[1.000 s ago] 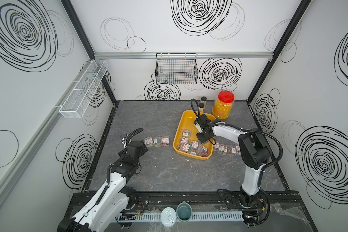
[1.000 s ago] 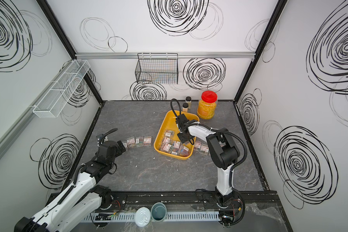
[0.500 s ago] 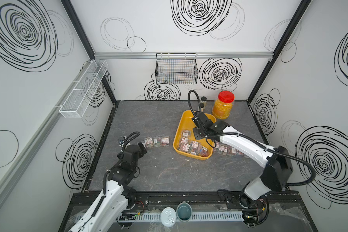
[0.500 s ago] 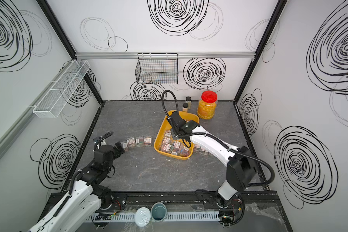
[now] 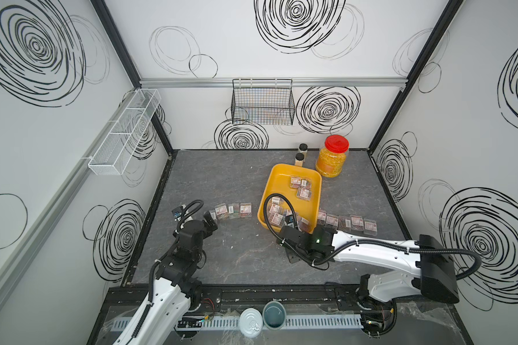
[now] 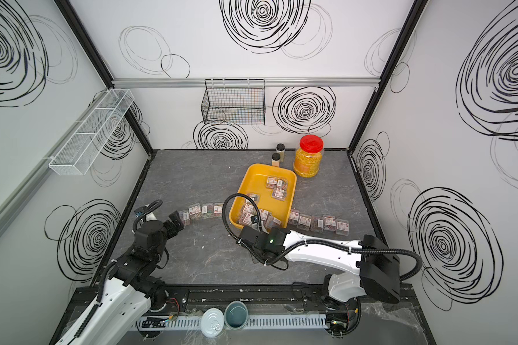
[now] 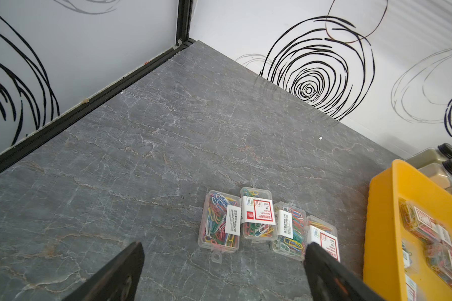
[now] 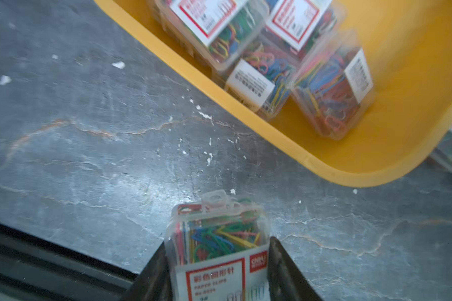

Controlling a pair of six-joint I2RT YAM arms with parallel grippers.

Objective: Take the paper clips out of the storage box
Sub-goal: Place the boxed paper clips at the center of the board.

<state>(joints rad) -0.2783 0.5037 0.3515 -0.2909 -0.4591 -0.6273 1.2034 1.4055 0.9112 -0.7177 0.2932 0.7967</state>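
The yellow storage box [image 5: 281, 182] [image 6: 257, 182] stands mid-table with several cases of paper clips [image 5: 301, 188] [image 8: 272, 65] in it. My right gripper [image 8: 217, 250] is shut on one clear case of paper clips [image 8: 217, 229], held over bare table just in front of the box's near rim [image 8: 272, 146]. In both top views the right wrist hides that gripper's fingers. Beside the box on the left lies a row of cases [image 5: 232, 210] [image 7: 256, 221]. On its right lies a longer row [image 5: 347, 222]. My left gripper [image 5: 210, 221] [image 7: 223, 246] is open at the left row's end, holding nothing.
A red-lidded jar [image 5: 332, 156] and two black-capped bottles [image 5: 300, 156] stand behind the box. A black wire basket [image 5: 262, 103] hangs on the back wall and a white mesh shelf [image 5: 123, 134] on the left wall. Two tins [image 5: 263, 318] sit on the front rail.
My right arm has come back from over the storage box toward the table's front, carrying a case of paper clips. My left arm has drawn back slightly, its gripper still open.
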